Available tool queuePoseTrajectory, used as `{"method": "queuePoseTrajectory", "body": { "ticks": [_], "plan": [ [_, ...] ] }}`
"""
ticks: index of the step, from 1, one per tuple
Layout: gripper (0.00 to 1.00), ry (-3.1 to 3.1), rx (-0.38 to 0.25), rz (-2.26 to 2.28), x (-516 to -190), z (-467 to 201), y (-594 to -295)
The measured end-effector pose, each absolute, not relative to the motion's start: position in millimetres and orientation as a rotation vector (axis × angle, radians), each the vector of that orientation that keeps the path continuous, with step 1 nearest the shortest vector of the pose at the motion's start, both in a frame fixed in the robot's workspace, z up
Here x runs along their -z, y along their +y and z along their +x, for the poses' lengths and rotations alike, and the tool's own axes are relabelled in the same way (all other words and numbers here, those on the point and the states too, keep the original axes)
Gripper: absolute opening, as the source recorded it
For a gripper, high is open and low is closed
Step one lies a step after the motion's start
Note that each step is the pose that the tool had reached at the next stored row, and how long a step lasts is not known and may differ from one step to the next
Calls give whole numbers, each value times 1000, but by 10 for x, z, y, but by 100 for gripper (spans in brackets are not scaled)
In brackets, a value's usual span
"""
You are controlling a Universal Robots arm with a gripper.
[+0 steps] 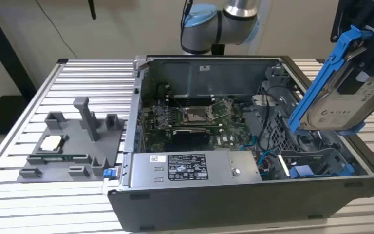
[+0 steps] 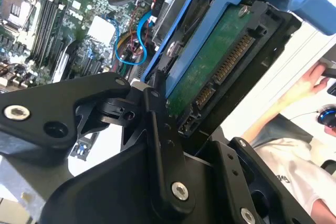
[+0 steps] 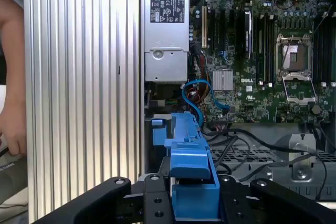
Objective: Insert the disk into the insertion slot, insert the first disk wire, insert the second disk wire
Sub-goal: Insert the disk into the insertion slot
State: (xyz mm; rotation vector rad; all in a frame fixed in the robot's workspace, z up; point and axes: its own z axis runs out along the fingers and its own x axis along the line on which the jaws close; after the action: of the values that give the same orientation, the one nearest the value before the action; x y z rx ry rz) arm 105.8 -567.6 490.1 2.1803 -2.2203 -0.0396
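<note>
Exterior view's right: I see the disk [image 1: 343,107] pinched in the jaws, hanging above the computer case [image 1: 239,204], over the insertion slot [image 1: 313,163], long axis steeply tilted, top leaning toward that side.

The desk [image 1: 76,73], a top of pale ribbed metal slats, is carrying two things in the exterior view. An open computer case [image 1: 239,207] is lying on its side with its open face turned up, taking the middle and the exterior view's right. A grey plastic tray [image 1: 83,146] with upright posts is sitting just beside the case, toward the exterior view's left. In the first wrist view the desk [image 3: 79,77] is running alongside the case's wall.
</note>
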Motion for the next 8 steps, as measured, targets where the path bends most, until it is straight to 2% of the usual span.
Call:
{"method": "queuePoseTrajectory", "body": {
  "ticks": [8],
  "plan": [
    [33,-2226,45,2188,-4823,1058,-5677]
  ]
}}
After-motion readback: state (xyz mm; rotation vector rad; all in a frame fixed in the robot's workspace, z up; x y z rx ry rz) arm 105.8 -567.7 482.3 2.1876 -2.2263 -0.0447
